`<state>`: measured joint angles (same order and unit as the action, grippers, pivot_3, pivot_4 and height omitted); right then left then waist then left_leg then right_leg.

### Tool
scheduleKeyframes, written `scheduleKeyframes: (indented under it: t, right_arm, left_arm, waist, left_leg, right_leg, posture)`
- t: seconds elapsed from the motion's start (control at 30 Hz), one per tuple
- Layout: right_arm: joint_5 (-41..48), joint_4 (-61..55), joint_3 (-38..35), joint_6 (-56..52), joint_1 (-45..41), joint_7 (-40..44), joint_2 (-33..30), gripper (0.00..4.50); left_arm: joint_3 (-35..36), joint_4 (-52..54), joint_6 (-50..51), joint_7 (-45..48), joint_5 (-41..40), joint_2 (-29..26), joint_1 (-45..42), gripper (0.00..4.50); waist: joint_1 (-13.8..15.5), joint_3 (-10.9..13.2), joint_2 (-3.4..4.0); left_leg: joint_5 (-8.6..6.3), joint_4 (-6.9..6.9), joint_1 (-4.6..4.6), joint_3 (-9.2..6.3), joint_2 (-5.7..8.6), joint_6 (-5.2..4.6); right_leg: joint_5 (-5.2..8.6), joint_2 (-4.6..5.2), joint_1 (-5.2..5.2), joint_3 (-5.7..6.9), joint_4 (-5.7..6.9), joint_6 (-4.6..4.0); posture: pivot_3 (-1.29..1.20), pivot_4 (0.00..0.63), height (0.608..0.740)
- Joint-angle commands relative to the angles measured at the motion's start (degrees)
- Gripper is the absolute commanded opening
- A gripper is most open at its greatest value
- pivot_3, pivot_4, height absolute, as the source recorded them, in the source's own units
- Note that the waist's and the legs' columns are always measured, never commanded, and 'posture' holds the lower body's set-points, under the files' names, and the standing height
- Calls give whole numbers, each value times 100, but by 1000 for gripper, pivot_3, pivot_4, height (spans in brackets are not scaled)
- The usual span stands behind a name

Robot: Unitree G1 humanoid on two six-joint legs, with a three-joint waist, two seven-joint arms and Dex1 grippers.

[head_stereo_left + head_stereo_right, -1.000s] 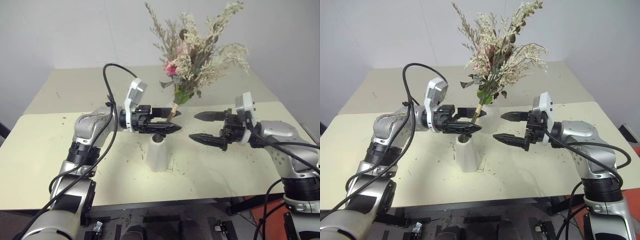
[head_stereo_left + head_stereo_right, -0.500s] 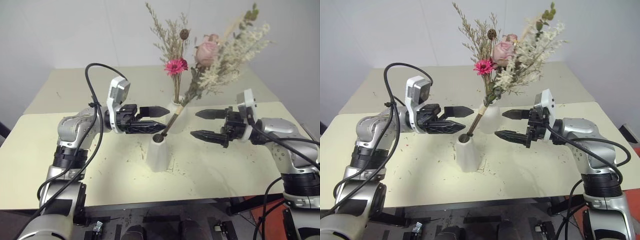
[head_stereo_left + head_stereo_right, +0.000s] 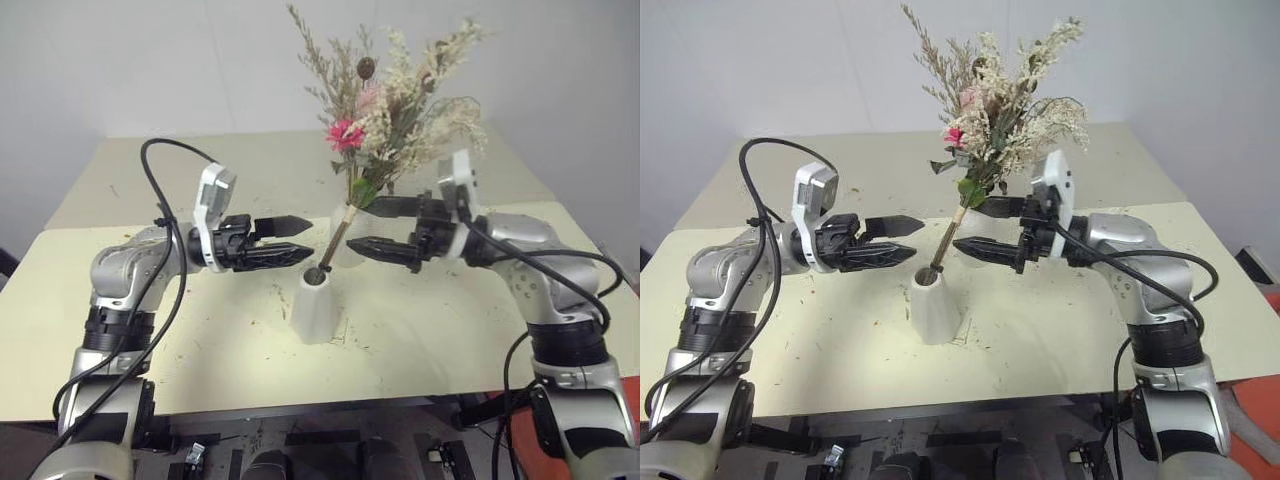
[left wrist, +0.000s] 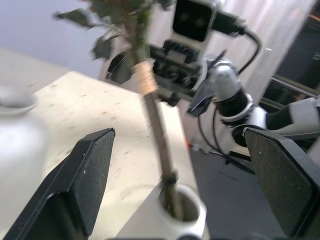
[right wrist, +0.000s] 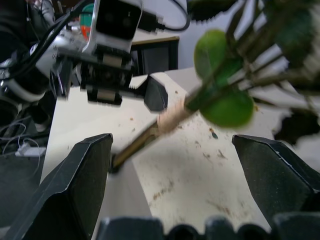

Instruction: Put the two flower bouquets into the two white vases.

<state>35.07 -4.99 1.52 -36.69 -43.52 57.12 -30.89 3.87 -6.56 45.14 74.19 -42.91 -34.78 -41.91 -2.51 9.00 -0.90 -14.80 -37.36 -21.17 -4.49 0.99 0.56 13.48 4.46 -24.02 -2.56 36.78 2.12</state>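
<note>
Both bouquets stand in vases on the pale cream tabletop (image 3: pixel 200 330), and neither claw holds anything. The nearer vase, a tapered white ceramic cone with a wide mouth (image 3: pixel 318 310), sits toward the front middle of the table, and the bushy cream-white dried bunch with green leaves (image 3: pixel 425 75) has its bound stem (image 3: pixel 336 240) dropped into that mouth, leaning away from the vase toward the robot's right, so that its head spreads high above the table. Just behind the cone stands the small white bottle-shaped vase with a narrow neck (image 3: pixel 347 228), partly hidden by the leaning stem and by the right claw; the slim bunch of beige dried grasses with a single pink daisy (image 3: pixel 345 133) rises from it nearly upright, its top mingling with the bushier bunch so that the two heads overlap. The left gripper (image 3: pixel 290 240) hangs level on the robot's left of the leaning stem, pointing across at it, its two black fingers spread wide apart and clear of the stem. The right gripper (image 3: pixel 370 224) faces it from the other side, fingers likewise spread, one above the other, its tips near the stem; whether they touch it I cannot tell. In the left wrist view the stem (image 4: pixel 159 135) stands in the cone's mouth between that gripper's parted fingers (image 4: pixel 85 180). Bits of dried plant litter lie scattered over the table around the vases.
</note>
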Motion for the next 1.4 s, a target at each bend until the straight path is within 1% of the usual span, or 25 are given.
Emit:
scheduleKeyframes:
  t: [0.03, 0.27, 0.5, 0.67, 0.83, 0.93, 1.13, 1.3, 1.4]
  right_arm:
    - [182, -269, -75, -138, -164, -100, 109, 4500]
    - [155, -605, -54, -100, -239, 23, 44, 4500]
    - [-12, -980, 179, -69, -451, 49, -27, 4500]
    - [-38, -971, 297, -17, -540, 71, -1, 4500]
    - [-98, -939, 357, 44, -509, 122, -50, 4500]
    - [-96, -978, 366, 90, -468, 203, -58, 4500]
    - [-122, -1064, 350, 147, -250, 313, -135, 4500]
    - [-115, -1188, 107, 153, 199, 401, -576, 4500]
    - [-194, -1141, -100, 255, 570, 520, -1006, 4500]
  left_arm:
    - [291, 306, -113, -66, -74, -189, 49, 4478]
    - [348, 352, -252, -169, 66, -407, 245, 4478]
    - [370, 357, -333, 38, 32, -588, 267, 4478]
    - [380, 462, -651, 703, -3, -894, 336, 4478]
    - [389, 527, -1147, 1591, 114, -1478, 487, 4478]
    - [415, 506, -1232, 1656, 114, -1605, 466, 4478]
    - [381, 548, -1260, 1572, 106, -1565, 491, 4478]
    - [365, 642, -1290, 1567, 147, -1614, 579, 4478]
    - [393, 634, -1366, 1566, 211, -1670, 670, 4478]
  waist:
    - [23, 0, 0]
    - [13, 0, 0]
    - [-23, 0, 1]
    - [-10, 0, 1]
    - [-19, 0, 1]
    - [-10, 0, 1]
    - [1, 0, 1]
    - [6, 0, 1]
    - [7, 0, 0]
  left_leg:
    - [0, 0, -2, -1, 0, 0]
    - [0, 1, -1, -2, 1, 0]
    - [0, 4, 1, 0, -1, -1]
    - [0, 4, -1, 0, 0, -1]
    - [0, 9, 1, 2, -1, -1]
    - [-1, 9, 1, 1, -2, -1]
    - [-2, 7, 0, 1, -2, -3]
    - [-3, 8, 0, 1, -2, -6]
    - [-4, 8, -1, 1, -2, -6]
  right_leg:
    - [0, 1, 0, 2, -1, 0]
    - [0, 0, 0, 3, -1, 0]
    - [0, -2, -3, 2, 1, 0]
    - [0, -1, -2, 3, -2, 0]
    - [0, -2, -5, 3, -2, 0]
    - [1, -3, -4, 4, -2, 0]
    - [1, -2, -1, 8, -3, 0]
    - [1, -2, -1, 8, -4, 0]
    - [1, -2, 0, 8, -5, 0]
  posture:
    - [0, 150, 740]
    - [0, 150, 740]
    - [0, 150, 740]
    - [0, 150, 740]
    - [0, 150, 740]
    - [0, 150, 740]
    - [0, 150, 740]
    - [0, 150, 740]
    - [0, 150, 740]
